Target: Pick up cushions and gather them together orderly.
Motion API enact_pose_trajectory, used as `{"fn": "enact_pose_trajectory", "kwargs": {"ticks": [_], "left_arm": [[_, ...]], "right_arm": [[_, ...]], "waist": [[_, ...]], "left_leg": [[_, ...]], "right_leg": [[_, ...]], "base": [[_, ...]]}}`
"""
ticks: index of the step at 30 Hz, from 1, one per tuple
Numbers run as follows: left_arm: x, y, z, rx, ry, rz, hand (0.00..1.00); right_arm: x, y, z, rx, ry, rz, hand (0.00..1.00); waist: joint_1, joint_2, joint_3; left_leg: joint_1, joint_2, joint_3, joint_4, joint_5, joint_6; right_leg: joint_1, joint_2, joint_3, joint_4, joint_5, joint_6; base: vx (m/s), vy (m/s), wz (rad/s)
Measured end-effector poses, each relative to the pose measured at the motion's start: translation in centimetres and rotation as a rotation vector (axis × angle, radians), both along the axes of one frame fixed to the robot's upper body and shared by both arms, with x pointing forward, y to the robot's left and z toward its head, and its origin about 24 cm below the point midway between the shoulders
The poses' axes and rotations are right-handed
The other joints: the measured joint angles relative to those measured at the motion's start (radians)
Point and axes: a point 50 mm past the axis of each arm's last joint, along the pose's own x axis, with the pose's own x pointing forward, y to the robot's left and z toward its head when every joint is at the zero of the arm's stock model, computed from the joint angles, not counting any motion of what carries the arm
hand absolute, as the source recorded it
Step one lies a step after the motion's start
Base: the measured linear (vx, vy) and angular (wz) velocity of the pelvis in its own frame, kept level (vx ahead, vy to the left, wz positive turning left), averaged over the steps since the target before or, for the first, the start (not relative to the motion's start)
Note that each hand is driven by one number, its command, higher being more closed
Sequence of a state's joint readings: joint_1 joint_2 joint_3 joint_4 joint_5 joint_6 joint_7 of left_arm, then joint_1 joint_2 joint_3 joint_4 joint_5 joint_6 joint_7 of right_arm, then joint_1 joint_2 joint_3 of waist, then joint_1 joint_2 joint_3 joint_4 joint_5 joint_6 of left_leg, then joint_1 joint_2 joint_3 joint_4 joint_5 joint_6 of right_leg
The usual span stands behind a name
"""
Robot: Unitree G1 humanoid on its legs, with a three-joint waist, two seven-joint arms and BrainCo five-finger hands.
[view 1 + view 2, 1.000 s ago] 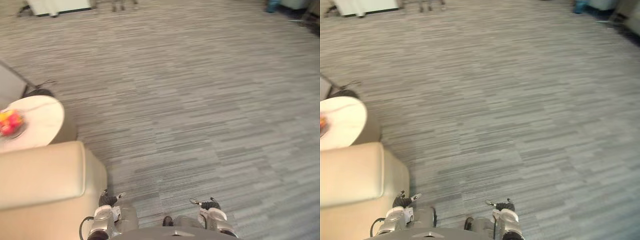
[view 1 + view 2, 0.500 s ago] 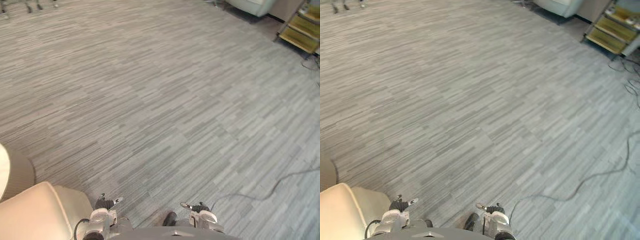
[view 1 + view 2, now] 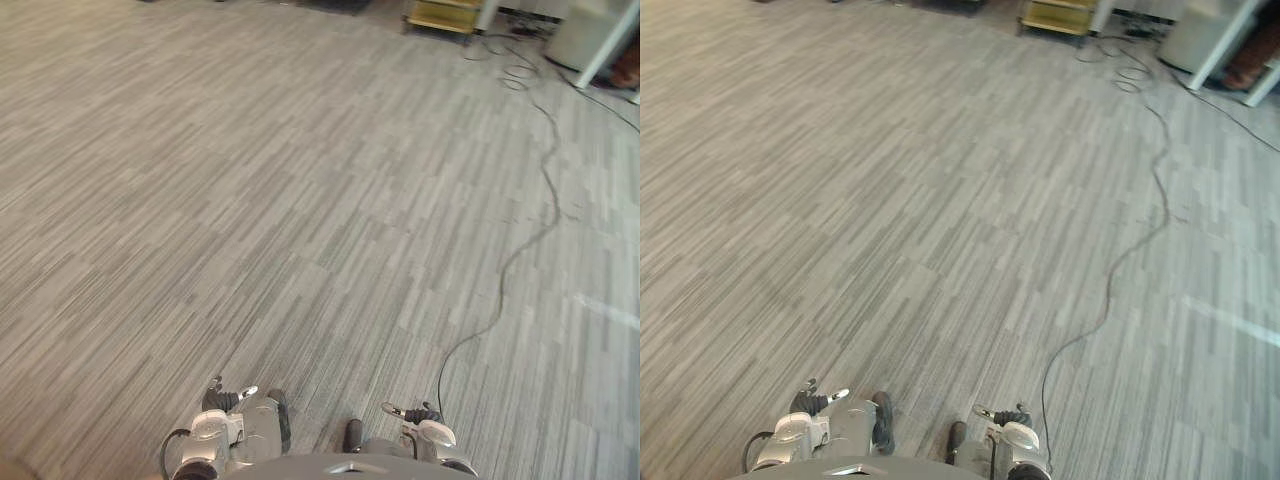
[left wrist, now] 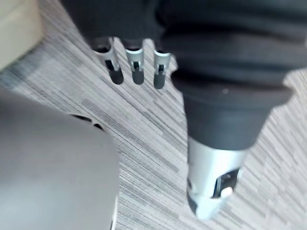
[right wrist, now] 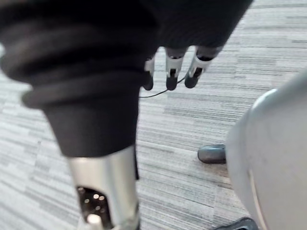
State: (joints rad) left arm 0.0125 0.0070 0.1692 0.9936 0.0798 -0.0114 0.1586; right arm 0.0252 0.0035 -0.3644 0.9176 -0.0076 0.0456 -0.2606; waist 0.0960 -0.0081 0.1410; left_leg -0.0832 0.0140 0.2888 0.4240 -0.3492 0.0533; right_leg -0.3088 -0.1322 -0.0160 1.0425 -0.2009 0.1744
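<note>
My left hand (image 3: pixel 222 400) hangs low at my side over grey carpet, holding nothing. In the left wrist view its fingers (image 4: pixel 135 67) point straight down at the floor, with the thumb (image 4: pixel 211 187) straight and apart. My right hand (image 3: pixel 420 418) hangs the same way on the other side. Its fingers (image 5: pixel 171 72) are straight and empty above the carpet. A beige upholstered edge (image 4: pixel 17 24) lies close beside the left hand.
Striped grey carpet (image 3: pixel 300 200) stretches ahead. A thin dark cable (image 3: pixel 520 250) runs across it from the far right towards me. A yellow low shelf (image 3: pixel 445 15) stands at the far edge, with a white leg (image 3: pixel 600 50) and a pale bin (image 3: pixel 1200 30) at the far right.
The camera has swung to the right: the beige seat and round side table have slid out on the left, and the yellow shelf and cable have come in. Both hands hang as before.
</note>
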Motion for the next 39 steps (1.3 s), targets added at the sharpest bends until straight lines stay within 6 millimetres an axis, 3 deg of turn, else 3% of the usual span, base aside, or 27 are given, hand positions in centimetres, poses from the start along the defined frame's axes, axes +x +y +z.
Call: {"fn": "enact_pose_trajectory", "kwargs": {"ticks": [4, 8, 9, 10, 11, 12, 14, 15, 16, 17, 18, 19, 20, 21, 22, 24, 25, 26, 28, 29, 30, 31, 33, 35, 36, 37, 39], "left_arm": [[0.0, -0.2, -0.1, -0.006, 0.012, -0.004, 0.00], [0.2, -0.9, -0.2, -0.020, 0.025, -0.016, 0.00], [0.3, -1.2, -0.3, -0.022, 0.029, -0.031, 0.00], [0.5, -1.3, -0.2, -0.015, 0.029, -0.055, 0.00], [0.4, -1.4, -0.3, -0.014, 0.035, -0.055, 0.00], [1.0, -2.1, -0.2, -0.036, 0.027, -0.062, 0.00], [1.1, -2.9, -0.2, -0.062, 0.023, -0.050, 0.00], [1.1, -3.0, -0.2, -0.064, 0.024, -0.050, 0.00], [0.8, -3.1, -0.3, -0.068, 0.030, -0.044, 0.00], [0.4, -3.0, -0.4, -0.075, 0.034, -0.018, 0.00], [0.4, -2.7, -0.4, -0.075, 0.029, 0.002, 0.00], [0.4, -2.4, -0.3, -0.071, 0.023, 0.013, 0.00], [0.4, -1.8, -0.2, -0.059, 0.013, 0.023, 0.00], [0.5, -1.4, -0.1, -0.055, 0.006, 0.028, 0.00], [0.7, -1.0, 0.1, -0.047, -0.014, 0.036, 0.00], [1.4, -0.6, 0.7, -0.043, -0.070, 0.052, 0.00], [1.5, -0.6, 0.7, -0.044, -0.074, 0.053, 0.00], [1.8, -0.5, 0.9, -0.046, -0.096, 0.064, 0.00], [2.0, -0.7, 1.1, -0.055, -0.109, 0.070, 0.00], [2.1, -0.8, 1.1, -0.061, -0.115, 0.073, 0.00], [2.3, -0.6, 1.2, -0.059, -0.123, 0.067, 0.00], [2.3, -0.2, 1.2, -0.049, -0.120, 0.069, 0.00], [2.2, 0.6, 1.2, -0.044, -0.121, 0.100, 0.00], [1.9, 1.0, 1.1, -0.038, -0.109, 0.103, 0.00], [1.5, 1.3, 0.8, -0.029, -0.083, 0.092, 0.00], [1.1, 1.4, 0.6, -0.023, -0.052, 0.070, 0.00], [0.6, 1.7, 0.3, -0.012, -0.019, 0.064, 0.00]], "right_arm": [[0.4, -0.1, 0.2, -0.005, -0.019, -0.003, 0.00], [1.8, -0.5, 0.9, 0.005, -0.085, -0.044, 0.00], [2.1, -0.6, 1.0, 0.005, -0.092, -0.050, 0.00], [2.0, -0.5, 0.9, 0.014, -0.088, -0.054, 0.00], [2.0, -0.5, 0.9, 0.018, -0.089, -0.058, 0.00], [3.0, -1.1, 1.4, 0.008, -0.115, -0.064, 0.00], [2.8, -1.6, 1.3, 0.020, -0.116, -0.112, 0.00], [2.7, -1.6, 1.3, 0.020, -0.110, -0.110, 0.00], [2.5, -1.6, 1.1, 0.020, -0.096, -0.101, 0.00], [2.5, -1.7, 1.1, 0.016, -0.096, -0.101, 0.00], [2.4, -1.8, 1.1, 0.014, -0.092, -0.100, 0.00], [2.3, -1.7, 1.1, 0.014, -0.089, -0.097, 0.00], [2.3, -1.4, 1.0, 0.018, -0.083, -0.080, 0.00], [2.2, -1.1, 0.8, 0.024, -0.075, -0.067, 0.00], [2.2, -0.6, 0.7, 0.031, -0.067, -0.050, 0.00], [1.7, 0.2, 0.3, 0.043, -0.034, -0.008, 0.00], [1.7, 0.3, 0.2, 0.044, -0.033, -0.005, 0.00], [1.8, 0.7, 0.2, 0.051, -0.029, 0.010, 0.00], [1.6, 0.9, 0.1, 0.058, -0.021, 0.005, 0.00], [1.4, 1.0, 0.0, 0.060, -0.017, 0.004, 0.00], [1.3, 1.7, -0.2, 0.074, -0.002, 0.010, 0.00], [1.4, 2.2, -0.3, 0.089, 0.007, 0.017, 0.00], [1.5, 2.7, -0.4, 0.103, 0.008, 0.016, 0.00], [1.2, 2.6, -0.5, 0.112, 0.014, -0.013, 0.00], [0.9, 2.5, -0.6, 0.112, 0.017, -0.020, 0.00], [0.9, 2.7, -0.6, 0.117, 0.005, -0.016, 0.00], [0.7, 2.5, -0.6, 0.113, 0.003, -0.013, 0.00]], "waist": [[-0.025, 0.007, 0.012], [-0.060, 0.026, 0.028], [-0.070, 0.033, 0.034], [-0.075, 0.016, 0.042], [-0.072, 0.025, 0.047], [-0.063, 0.053, 0.061], [-0.079, 0.054, 0.066], [-0.085, 0.057, 0.064], [-0.088, 0.083, 0.057], [-0.086, 0.108, 0.061], [-0.079, 0.116, 0.062], [-0.072, 0.124, 0.064], [-0.057, 0.123, 0.077], [-0.053, 0.115, 0.084], [-0.045, 0.089, 0.089], [-0.016, 0.079, 0.080], [-0.013, 0.079, 0.080], [-0.003, 0.073, 0.082], [0.004, 0.072, 0.081], [0.013, 0.065, 0.079], [0.022, 0.036, 0.058], [0.010, 0.021, 0.050], [0.019, 0.001, 0.040], [0.028, -0.034, 0.020], [0.031, -0.041, 0.015], [0.016, -0.046, 0.021], [-0.005, -0.053, 0.027]], "left_leg": [[0.150, 0.022, -0.011, -0.050, -0.059, -0.023], [0.297, 0.083, -0.018, -0.188, -0.070, -0.061], [0.337, 0.096, -0.027, -0.224, -0.059, -0.076], [0.392, 0.099, -0.072, -0.248, -0.055, -0.083], [0.429, 0.116, -0.097, -0.253, -0.048, -0.091], [0.427, 0.132, -0.123, -0.245, 0.011, -0.091], [0.470, 0.117, -0.209, -0.232, 0.162, -0.099], [0.465, 0.124, -0.229, -0.196, 0.188, -0.107], [0.391, 0.157, -0.281, 0.013, 0.256, -0.147], [0.276, 0.186, -0.321, 0.250, 0.403, -0.174], [0.202, 0.201, -0.336, 0.400, 0.462, -0.187], [0.129, 0.219, -0.330, 0.556, 0.436, -0.185], [0.029, 0.243, -0.292, 0.749, 0.344, -0.168], [-0.021, 0.248, -0.266, 0.799, 0.291, -0.150], [-0.083, 0.246, -0.222, 0.806, 0.235, -0.119], [-0.237, 0.240, -0.129, 0.678, 0.142, -0.094], [-0.249, 0.238, -0.123, 0.649, 0.134, -0.093], [-0.296, 0.214, -0.094, 0.456, 0.118, -0.090], [-0.324, 0.162, -0.090, 0.053, 0.200, -0.101], [-0.320, 0.153, -0.084, 0.020, 0.296, -0.094], [-0.320, 0.122, -0.051, 0.059, 0.298, -0.048], [-0.332, 0.112, -0.047, 0.100, 0.257, -0.030], [-0.330, 0.112, -0.040, 0.192, 0.197, -0.003], [-0.294, 0.085, -0.042, 0.227, 0.155, 0.031], [-0.222, 0.068, -0.043, 0.206, 0.088, 0.020], [-0.146, 0.056, -0.045, 0.177, 0.014, 0.008], [-0.052, 0.035, -0.044, 0.157, -0.020, 0.012]], "right_leg": [[-0.086, -0.020, -0.140, 0.059, -0.053, -0.105], [-0.225, -0.018, -0.296, -0.295, -0.045, -0.139], [-0.229, -0.009, -0.309, -0.450, 0.011, -0.139], [-0.203, 0.000, -0.294, -0.682, 0.197, -0.152], [-0.170, 0.014, -0.301, -0.700, 0.344, -0.233], [-0.186, 0.019, -0.296, -0.597, 0.265, -0.235], [-0.188, -0.031, -0.298, -0.411, 0.112, -0.237], [-0.171, -0.027, -0.301, -0.396, 0.081, -0.233], [-0.107, 0.002, -0.323, -0.412, 0.007, -0.220], [-0.041, 0.038, -0.334, -0.449, -0.025, -0.225], [-0.003, 0.063, -0.335, -0.472, -0.042, -0.235], [0.037, 0.086, -0.333, -0.494, -0.051, -0.242], [0.128, 0.114, -0.324, -0.533, -0.067, -0.249], [0.189, 0.120, -0.319, -0.567, -0.078, -0.244], [0.255, 0.120, -0.308, -0.617, -0.084, -0.235], [0.386, 0.118, -0.251, -0.744, -0.087, -0.213], [0.397, 0.115, -0.245, -0.755, -0.086, -0.206], [0.451, 0.088, -0.221, -0.799, -0.093, -0.172], [0.531, 0.041, -0.190, -0.852, -0.130, -0.113], [0.551, 0.029, -0.180, -0.857, -0.148, -0.098], [0.575, -0.002, -0.123, -0.877, -0.153, -0.120], [0.584, -0.007, -0.084, -0.894, -0.098, -0.161], [0.590, -0.020, -0.014, -0.865, 0.003, -0.159], [0.559, -0.048, 0.028, -0.736, 0.061, -0.107], [0.492, -0.058, 0.065, -0.538, 0.119, -0.039], [0.356, -0.059, 0.094, -0.198, 0.193, 0.068], [0.203, -0.080, 0.044, 0.123, 0.161, 0.042]], "base": [[0.38, -0.028, 0.03], [0.59, -0.130, 0.13], [0.83, -0.254, 0.46], [0.88, -0.267, 0.45], [0.78, -0.266, 0.26], [0.73, -0.266, 0.13], [0.73, -0.304, 0.32], [0.64, -0.286, 0.36], [0.72, -0.248, 0.16], [0.70, -0.181, 0.02], [0.55, -0.075, -0.19], [0.41, -0.018, -0.40], [0.41, -0.016, -0.37], [0.56, 0.004, -0.30], [0.45, 0.028, -0.25], [0.48, 0.095, -0.48], [0.53, 0.198, -0.60], [0.57, 0.263, -0.52], [0.68, 0.367, -0.56], [0.67, 0.369, -0.45], [0.70, 0.353, -0.22], [0.71, 0.357, -0.11], [0.69, 0.374, -0.02], [0.64, 0.313, -0.19], [0.60, 0.233, -0.29], [0.66, 0.208, -0.15], [0.55, 0.085, -0.02]]}}
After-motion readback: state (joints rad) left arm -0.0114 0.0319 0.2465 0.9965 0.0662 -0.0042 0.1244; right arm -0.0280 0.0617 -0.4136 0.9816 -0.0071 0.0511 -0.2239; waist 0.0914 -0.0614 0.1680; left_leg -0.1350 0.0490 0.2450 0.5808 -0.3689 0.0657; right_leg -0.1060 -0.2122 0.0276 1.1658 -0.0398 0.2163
